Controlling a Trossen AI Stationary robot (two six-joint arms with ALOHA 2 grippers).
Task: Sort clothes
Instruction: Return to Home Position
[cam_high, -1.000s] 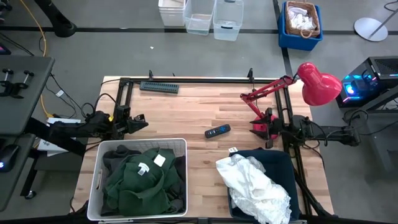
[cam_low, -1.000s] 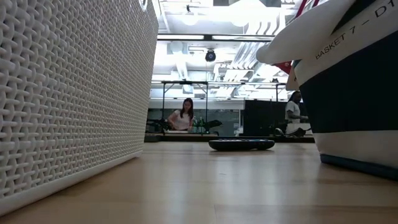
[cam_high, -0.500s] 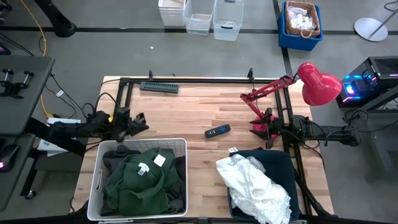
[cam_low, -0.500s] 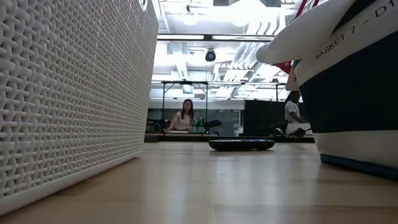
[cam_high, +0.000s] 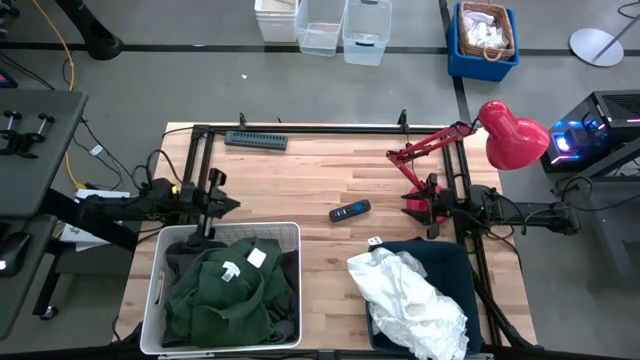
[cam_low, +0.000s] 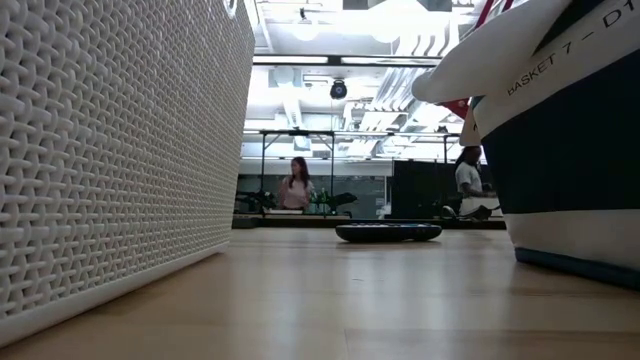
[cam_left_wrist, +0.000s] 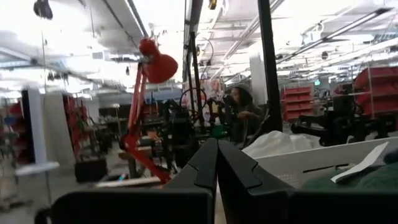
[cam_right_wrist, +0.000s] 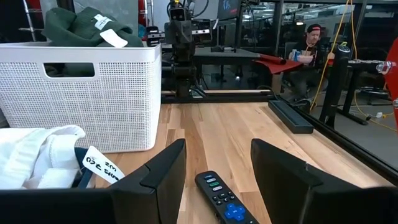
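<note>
A dark green garment with a white label (cam_high: 232, 290) lies on a dark grey one (cam_high: 183, 252) in the white mesh basket (cam_high: 297, 262) at the near left. White garments (cam_high: 410, 300) are heaped in the dark blue basket (cam_high: 455, 262) at the near right and hang over its rim. No plaid shirt shows. My left gripper (cam_high: 225, 203) is shut and empty just beyond the white basket's far rim; its fingers meet in the left wrist view (cam_left_wrist: 217, 144). My right gripper (cam_high: 440, 208) is open and empty at the table's right, low over the wood (cam_right_wrist: 217, 149).
A black remote (cam_high: 350, 210) lies mid-table, just ahead of my right gripper (cam_right_wrist: 224, 202). A red desk lamp (cam_high: 510, 135) stands at the right, its base (cam_high: 420, 203) beside my right gripper. A dark bar (cam_high: 256, 140) lies at the far edge. People show in the room behind.
My left gripper has turned about its wrist and shifted slightly toward the white basket's far rim, staying shut. My right arm and the garments have kept still.
</note>
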